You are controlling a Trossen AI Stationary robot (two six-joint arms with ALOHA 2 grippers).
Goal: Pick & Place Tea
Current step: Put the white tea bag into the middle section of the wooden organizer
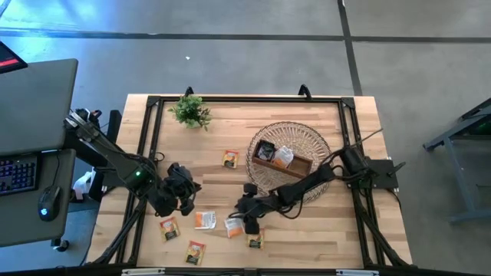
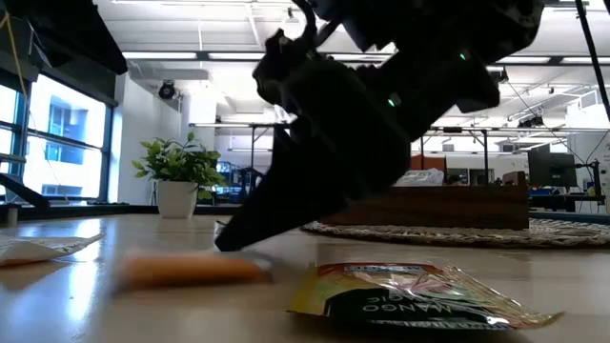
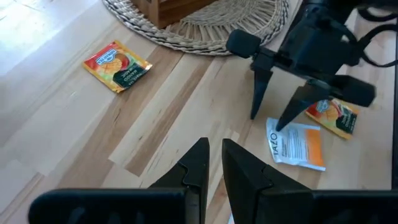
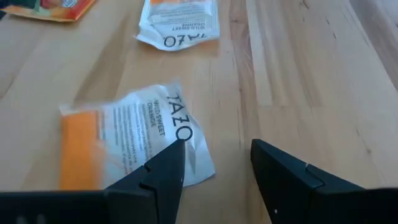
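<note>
The pale wooden worktop (image 1: 230,138) with its black frame carried everything, and the round woven wicker basket (image 1: 307,138) sat toward its far right, holding a brown wooden tray (image 1: 295,167) in which a few packets already lay, so it was presumably the place for the tea. A small green potted plant (image 1: 191,112) stood at the far left, clear of the work. The right tool (image 1: 247,208) was low over the near middle of the worktop, its fingers spread apart and holding nothing, straddling one edge of a white-and-orange square tea packet (image 4: 134,140) that lay flat beneath it; that stance suited closing on the packet. The left tool (image 1: 181,193) waited just to the left, fingers nearly together and empty. Other loose tea packets lay scattered near the front edge: a second white-and-orange packet (image 1: 205,220), three orange-and-green mango packets (image 1: 255,240), and one more orange packet (image 1: 230,158) farther back beside the basket.
</note>
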